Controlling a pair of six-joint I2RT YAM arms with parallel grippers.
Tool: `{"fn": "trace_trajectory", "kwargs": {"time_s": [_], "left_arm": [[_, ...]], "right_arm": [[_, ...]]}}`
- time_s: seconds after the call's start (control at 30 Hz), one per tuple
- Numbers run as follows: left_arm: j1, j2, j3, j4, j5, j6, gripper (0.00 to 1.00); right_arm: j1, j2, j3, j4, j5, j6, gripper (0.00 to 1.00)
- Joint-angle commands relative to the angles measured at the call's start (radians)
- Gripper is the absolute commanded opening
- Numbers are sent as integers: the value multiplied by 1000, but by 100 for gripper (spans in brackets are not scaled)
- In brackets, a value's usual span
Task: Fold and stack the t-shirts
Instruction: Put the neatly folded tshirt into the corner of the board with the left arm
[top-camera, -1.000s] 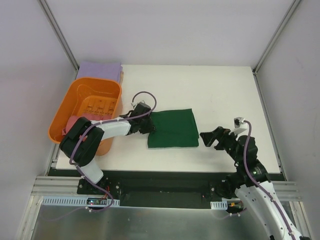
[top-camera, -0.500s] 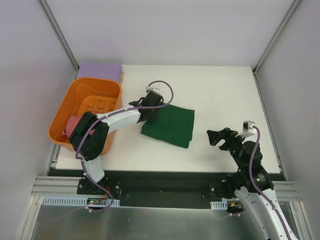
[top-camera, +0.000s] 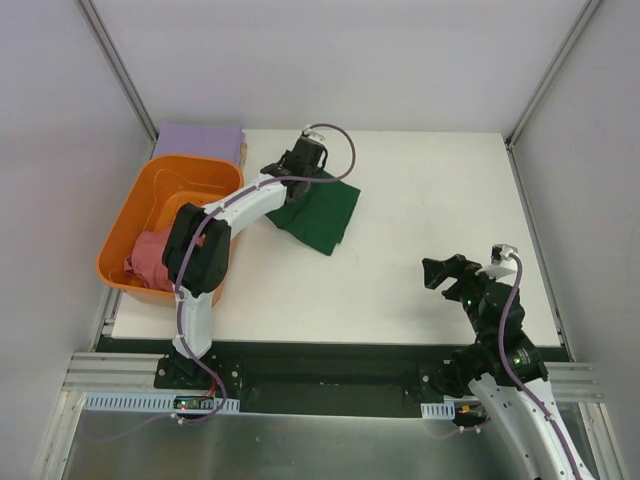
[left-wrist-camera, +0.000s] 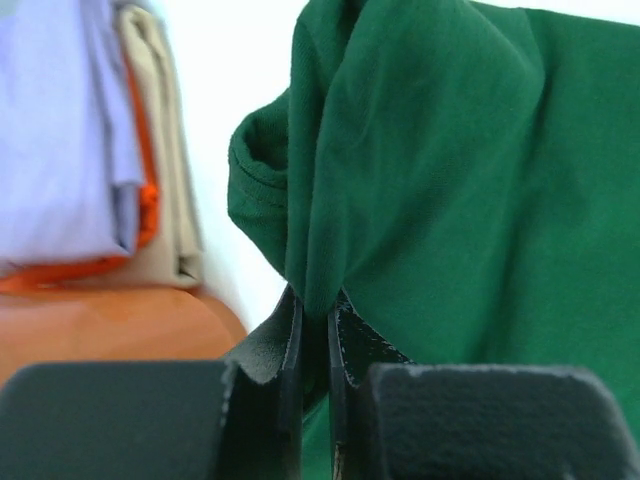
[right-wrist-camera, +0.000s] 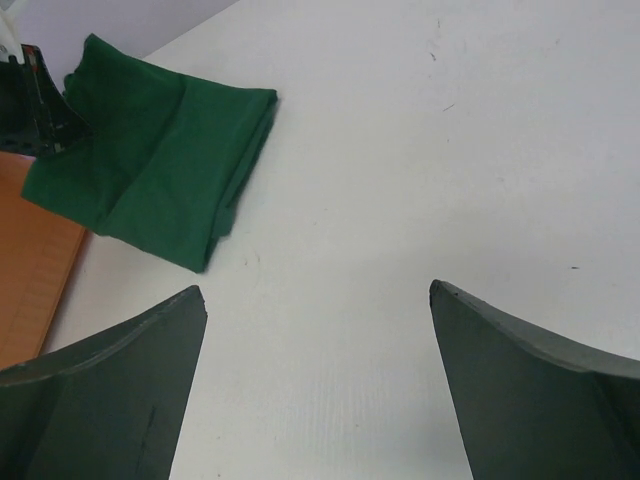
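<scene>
The folded dark green t-shirt (top-camera: 318, 212) hangs tilted from my left gripper over the white table, just right of the orange basket. My left gripper (top-camera: 297, 178) is shut on the middle of its left edge, with green cloth (left-wrist-camera: 400, 180) pinched between the jaws (left-wrist-camera: 316, 312). The green t-shirt also shows in the right wrist view (right-wrist-camera: 160, 160). The pale lavender t-shirt (top-camera: 200, 140) lies folded at the far left corner, behind the basket. The pinkish-red t-shirt (top-camera: 150, 258) is bunched inside the basket's near end. My right gripper (top-camera: 447, 277) is open and empty over the bare table at the near right (right-wrist-camera: 318, 300).
The orange plastic basket (top-camera: 205, 172) stands at the table's left edge. In the left wrist view the lavender cloth (left-wrist-camera: 60, 130) sits on a stack with orange and beige layers. Grey walls and metal posts enclose the table.
My left gripper has dragged the green t-shirt up and to the left, toward the far left corner, turning it as it went. My right arm has moved only slightly to the right.
</scene>
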Motion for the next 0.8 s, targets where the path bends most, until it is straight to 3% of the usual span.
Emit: {"fn": "trace_trajectory", "kwargs": {"time_s": [0.0, 0.33, 0.53, 0.77], "left_arm": [[89, 48, 170, 39, -91, 201, 0], [191, 144, 384, 148, -67, 554, 0], [257, 182, 508, 153, -24, 610, 0], [332, 147, 520, 185, 39, 650, 0]], "right_arm": [[-2, 19, 16, 4, 67, -28, 96], [-4, 78, 23, -10, 143, -60, 96], [-4, 121, 35, -11, 166, -68, 96], [-2, 164, 48, -11, 172, -67, 96]]}}
